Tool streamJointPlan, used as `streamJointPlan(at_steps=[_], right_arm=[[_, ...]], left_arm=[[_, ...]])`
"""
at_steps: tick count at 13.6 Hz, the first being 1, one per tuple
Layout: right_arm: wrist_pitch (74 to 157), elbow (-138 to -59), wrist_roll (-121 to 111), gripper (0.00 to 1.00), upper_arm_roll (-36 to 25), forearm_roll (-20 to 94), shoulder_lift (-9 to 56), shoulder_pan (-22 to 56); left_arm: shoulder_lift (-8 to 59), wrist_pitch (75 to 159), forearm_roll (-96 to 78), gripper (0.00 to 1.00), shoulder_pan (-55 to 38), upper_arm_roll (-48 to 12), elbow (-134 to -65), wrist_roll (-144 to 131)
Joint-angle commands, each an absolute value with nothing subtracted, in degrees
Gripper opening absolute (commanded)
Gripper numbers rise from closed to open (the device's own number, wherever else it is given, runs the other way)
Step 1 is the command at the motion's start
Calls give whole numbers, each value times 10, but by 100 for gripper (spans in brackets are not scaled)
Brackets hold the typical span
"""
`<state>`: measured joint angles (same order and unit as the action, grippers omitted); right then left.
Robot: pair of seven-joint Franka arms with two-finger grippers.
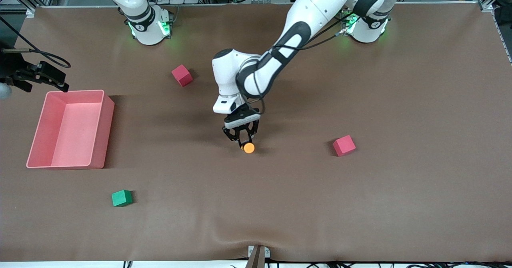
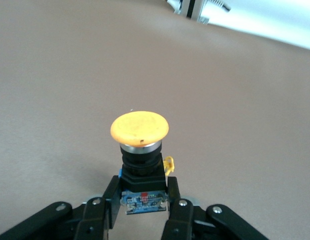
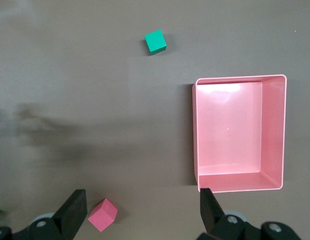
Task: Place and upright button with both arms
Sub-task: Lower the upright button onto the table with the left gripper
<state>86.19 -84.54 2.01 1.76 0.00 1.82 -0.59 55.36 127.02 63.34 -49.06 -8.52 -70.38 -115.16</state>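
Button (image 1: pixel 249 148) clamped by its black body between the fingers of the left gripper (image 1: pixel 241 141), orange cap pointing away from the gripper, low over the middle of the brown table (image 1: pixel 400 204); contact with the cloth not readable. Left wrist view: round cap in full, metal ring under it, black body, a small blue board with a red mark between the fingers (image 2: pixel 175 210), a yellow tab at one side; front view gives only an orange dot under the gripper.

Around it, well apart: two red cubes, one (image 1: pixel 344 145) toward the left arm's end, one (image 1: pixel 182 75) farther from the camera, toward the right arm's base; one green cube (image 1: pixel 121 198) nearer the camera; one pink bin (image 1: pixel 100 140) at the right arm's end. Nothing close to the button.

Right gripper (image 3: pixel 140 212) waiting spread wide, holding nothing, high beside the bin; its wrist view looks down into the bin's bare inside, plus green cube and one red cube
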Motion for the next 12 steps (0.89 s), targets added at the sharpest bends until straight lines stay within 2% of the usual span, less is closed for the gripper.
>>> streamJointPlan(at_steps=[1, 12], right_arm=[[853, -836, 15, 100, 27, -4, 20, -20], [854, -836, 15, 100, 27, -2, 20, -22]], left_arm=[[572, 1277, 750, 0, -499, -79, -699, -1231], [631, 1260, 905, 0, -516, -77, -708, -1237]])
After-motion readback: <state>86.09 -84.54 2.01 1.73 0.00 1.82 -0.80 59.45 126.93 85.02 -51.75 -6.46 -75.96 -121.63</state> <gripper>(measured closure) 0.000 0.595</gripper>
